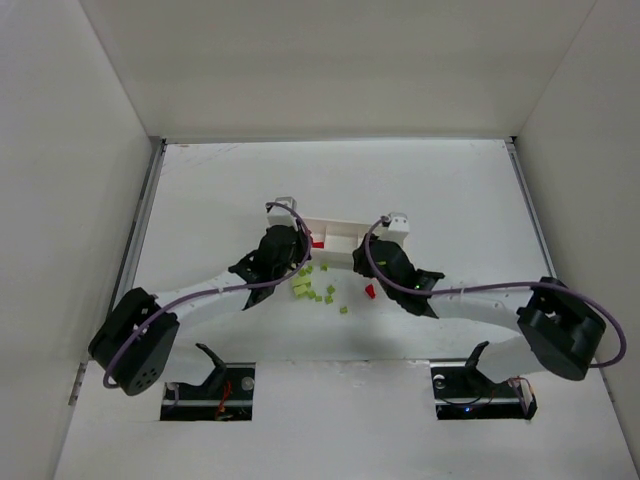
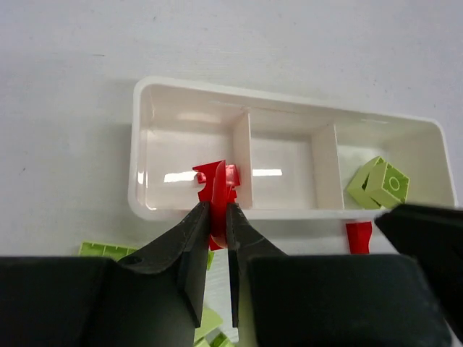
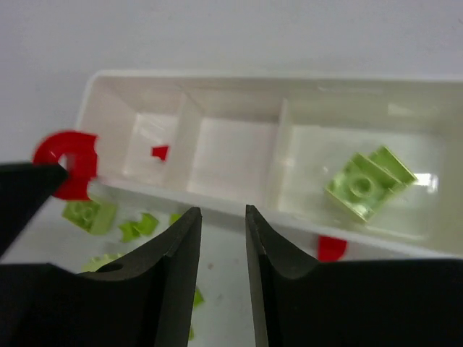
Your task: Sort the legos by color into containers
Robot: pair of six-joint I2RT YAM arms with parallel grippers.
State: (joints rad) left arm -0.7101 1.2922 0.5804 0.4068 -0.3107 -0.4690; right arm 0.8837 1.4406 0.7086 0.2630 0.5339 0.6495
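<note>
Left wrist: red lego [image 2: 217, 186] between left pincer [image 2: 218, 217] tips, at tray [image 2: 289, 214] rim

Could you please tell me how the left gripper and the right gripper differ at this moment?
The left gripper is shut on a red lego, while the right gripper is open and empty. The left gripper sits at the tray's left-end compartment. The right gripper, in its wrist view, lines up with the middle one. Both are black and poised at the near wall of the white tray.

table [image 1: 450, 190]: white, matte | walls [image 1: 340, 60]: plain white panels on three sides | light: even
</note>
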